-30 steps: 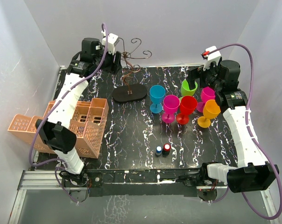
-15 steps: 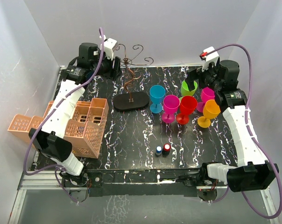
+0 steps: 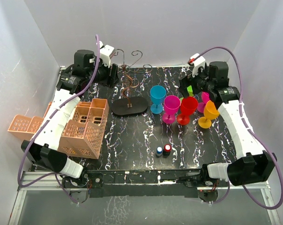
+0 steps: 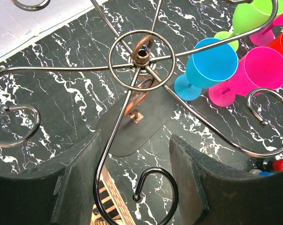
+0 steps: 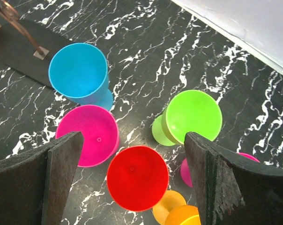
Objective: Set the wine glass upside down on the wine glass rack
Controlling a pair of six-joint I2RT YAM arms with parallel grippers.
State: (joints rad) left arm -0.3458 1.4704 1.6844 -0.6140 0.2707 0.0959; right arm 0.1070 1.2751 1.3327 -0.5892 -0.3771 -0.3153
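Observation:
The wine glass rack (image 3: pixel 129 107), a thin dark wire stand on a flat black oval base, stands at the back centre-left. My left gripper (image 3: pixel 113 74) is shut on one curled scroll arm at its top; the curl (image 4: pixel 153 176) spans the gap between both fingers, below the hub (image 4: pixel 142 52). Several plastic wine glasses stand upright to the right: blue (image 3: pixel 157 95), magenta (image 3: pixel 171 105), red (image 3: pixel 188 107), green (image 3: pixel 190 89) and orange (image 3: pixel 211 111). My right gripper (image 3: pixel 190 85) hovers open above them, holding nothing, with the red glass (image 5: pixel 137 178) below its gap and the green one (image 5: pixel 194 116) by its right finger.
An orange lattice crate (image 3: pixel 83 126) sits at the left, with a second lattice piece (image 3: pixel 24 126) hanging over the table's left edge. Two small capped bottles (image 3: pixel 163 150) stand near the front centre. White walls close in behind and on both sides.
My left gripper has drawn toward the near side and the rack has come with it, its base sliding toward the near side. My right gripper has shifted left over the glasses, still open.

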